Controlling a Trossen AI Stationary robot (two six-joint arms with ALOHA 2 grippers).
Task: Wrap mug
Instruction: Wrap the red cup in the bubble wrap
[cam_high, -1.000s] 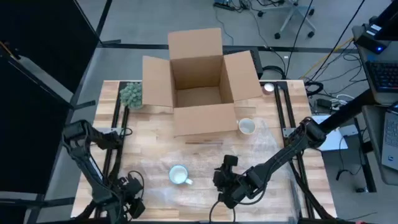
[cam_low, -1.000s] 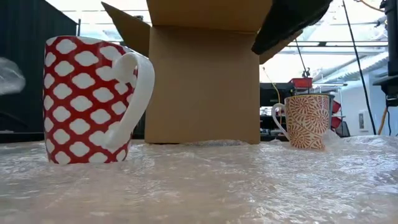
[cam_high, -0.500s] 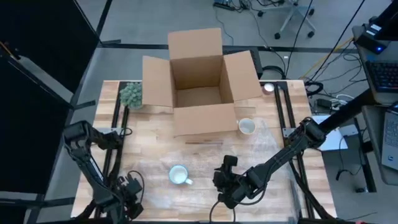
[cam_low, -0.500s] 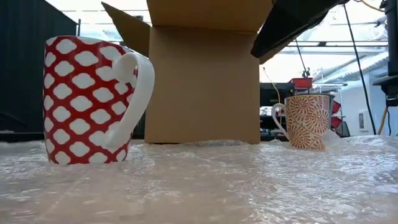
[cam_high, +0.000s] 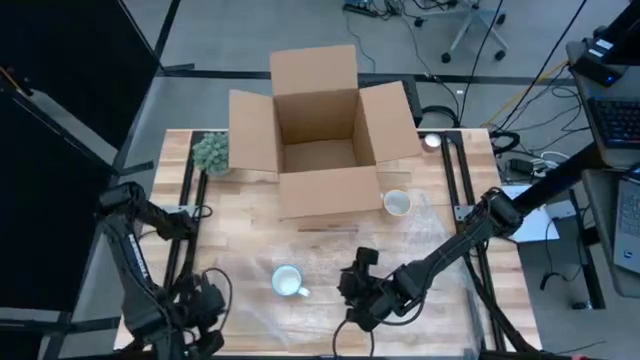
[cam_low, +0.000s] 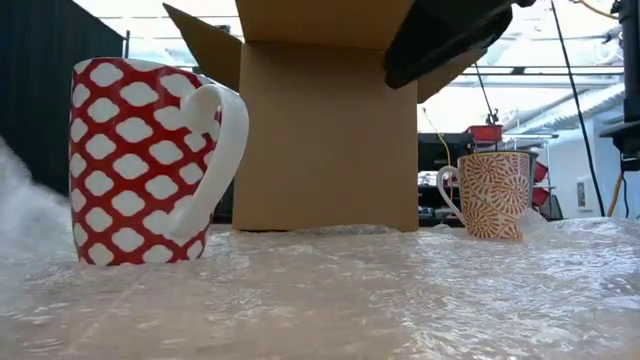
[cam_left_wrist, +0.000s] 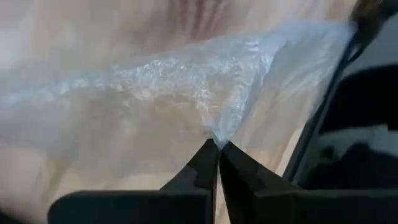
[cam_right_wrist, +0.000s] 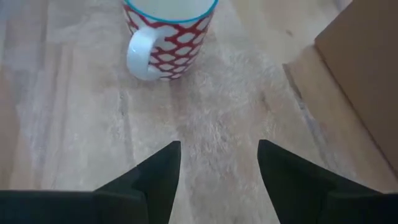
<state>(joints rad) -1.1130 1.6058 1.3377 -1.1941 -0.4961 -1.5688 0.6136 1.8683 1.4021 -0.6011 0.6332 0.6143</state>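
From the overhead camera I see the red-and-white mug (cam_high: 289, 282) standing upright on the bubble wrap sheet (cam_high: 420, 235) toward the near side of the table (cam_high: 250, 225), with the left gripper (cam_high: 200, 318) down at the near left corner and the right gripper (cam_high: 352, 290) just beside the mug on its right. That view is too coarse for me to read the fingers, so I go to the wrists. My left wrist camera shows the left gripper (cam_left_wrist: 217, 149) pinched tight on a corner of the bubble wrap sheet (cam_left_wrist: 186, 93), which rises in a peak off the wood there; only this view gives me that grip. My right wrist camera shows the right gripper (cam_right_wrist: 219, 152) with its fingers (cam_right_wrist: 160, 168) spread wide and nothing between them, hovering over the sheet with the mug (cam_right_wrist: 168, 28) ahead of it, handle turned toward the camera. The low camera adds what none of the others do: the mug's (cam_low: 150, 160) lattice pattern side-on, a lifted fold of wrap at the far left edge of the picture, and a second mug with a starburst pattern (cam_low: 492, 195) standing further back. Overhead, that second mug (cam_high: 397, 203) sits by the front right corner of the open cardboard box (cam_high: 320, 140), and a small green plant (cam_high: 210, 152) stands to the left of the box.
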